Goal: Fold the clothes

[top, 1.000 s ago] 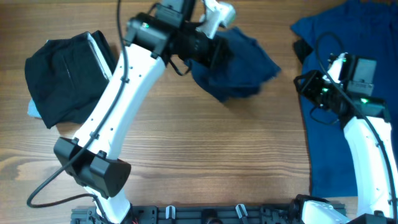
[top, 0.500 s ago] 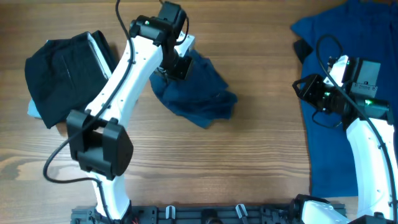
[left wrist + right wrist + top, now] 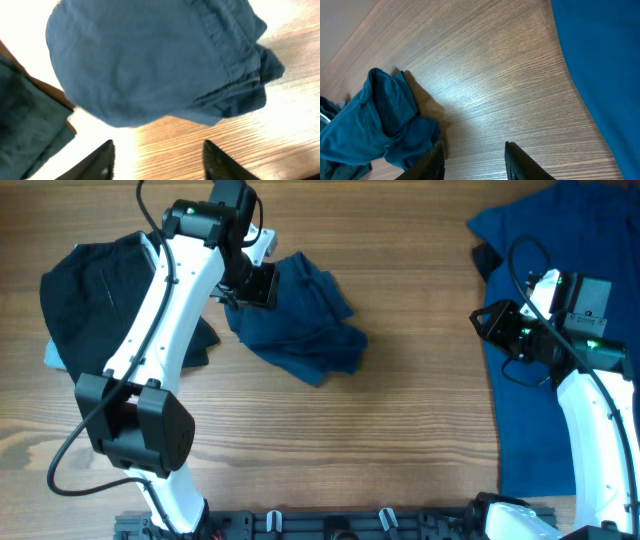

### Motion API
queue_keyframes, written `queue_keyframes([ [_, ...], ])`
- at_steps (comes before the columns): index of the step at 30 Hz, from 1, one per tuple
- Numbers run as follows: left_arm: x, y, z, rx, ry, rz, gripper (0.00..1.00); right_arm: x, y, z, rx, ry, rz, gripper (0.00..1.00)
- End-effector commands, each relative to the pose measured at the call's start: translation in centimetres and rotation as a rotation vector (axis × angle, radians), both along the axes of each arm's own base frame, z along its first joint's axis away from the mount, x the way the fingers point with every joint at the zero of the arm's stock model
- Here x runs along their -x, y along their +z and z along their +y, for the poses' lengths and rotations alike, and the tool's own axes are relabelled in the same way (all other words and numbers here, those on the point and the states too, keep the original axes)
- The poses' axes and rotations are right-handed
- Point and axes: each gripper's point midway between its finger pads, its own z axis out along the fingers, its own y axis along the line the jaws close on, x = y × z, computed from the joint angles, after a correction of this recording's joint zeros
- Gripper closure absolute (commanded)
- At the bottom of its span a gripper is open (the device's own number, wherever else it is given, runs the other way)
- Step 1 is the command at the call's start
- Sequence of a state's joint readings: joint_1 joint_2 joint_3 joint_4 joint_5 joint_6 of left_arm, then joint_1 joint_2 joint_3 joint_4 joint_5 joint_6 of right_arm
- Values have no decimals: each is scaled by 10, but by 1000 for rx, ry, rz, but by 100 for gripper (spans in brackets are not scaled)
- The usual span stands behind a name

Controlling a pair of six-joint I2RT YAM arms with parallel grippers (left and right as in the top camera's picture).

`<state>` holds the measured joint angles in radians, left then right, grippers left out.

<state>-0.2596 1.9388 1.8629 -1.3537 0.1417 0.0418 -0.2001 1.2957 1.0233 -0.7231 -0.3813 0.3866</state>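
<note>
Shorts [image 3: 300, 330] lie crumpled, 11 o'clock of table centre, just beside black garments [image 3: 100, 295] at 9. Left gripper [image 3: 157, 160] hovers by heap, jaws apart, empty. Right gripper [image 3: 474, 161] at 3, jaws apart, empty. Risk: you pinch bunched layers, drag lump onto black garments. Bare wood table [image 3: 400, 440]. Blue cloth [image 3: 540, 230] at 3 could snag right gripper.

the shorts [image 3: 300, 330] are plain dark navy blue, their seams stitched in the same shade. the folded garments [image 3: 95, 300] at the counter's left edge are black, with a pale blue sliver [image 3: 50, 358] under them. the cloth [image 3: 560, 240] along the right edge is a brighter plain blue. the counter [image 3: 380, 440] is light brown wood grain. the left arm [image 3: 165, 310] and right arm [image 3: 595, 430] are white with black joints.
</note>
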Motion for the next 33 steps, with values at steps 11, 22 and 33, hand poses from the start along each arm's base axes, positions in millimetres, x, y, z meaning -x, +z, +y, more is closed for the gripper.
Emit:
queue_keyframes([
  [11, 0, 4, 14, 89, 64, 29, 45, -4, 6, 139, -160, 571, -146, 45],
  [22, 17, 5, 18, 75, 67, 92, 42, -23, -89, 268, -370, 713, -24, 9],
  [33, 18, 8, 18, 76, 67, 85, 42, -44, -118, 279, -383, 563, 10, 8],
])
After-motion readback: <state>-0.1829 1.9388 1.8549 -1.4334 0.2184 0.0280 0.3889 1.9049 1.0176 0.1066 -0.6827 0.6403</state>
